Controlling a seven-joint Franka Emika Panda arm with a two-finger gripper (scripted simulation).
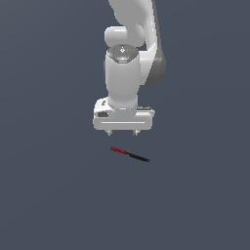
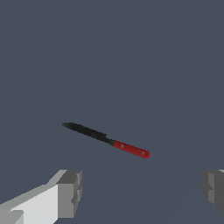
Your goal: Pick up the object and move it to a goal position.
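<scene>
The object is a knife with a red handle and a black blade, lying on the dark grey floor. In the exterior view it lies just in front of and below my gripper (image 1: 123, 132), red end toward the exterior view's left. My gripper hangs above the floor, pointing down, open and empty, not touching the knife. In the wrist view the knife (image 2: 106, 140) lies slanted ahead of my gripper (image 2: 142, 188), apart from the two fingertips (image 2: 70, 192), which stand wide apart with nothing between them.
A plain dark grey floor (image 1: 49, 195) fills both views. The white arm (image 1: 129, 58) rises behind the gripper. No other object shows.
</scene>
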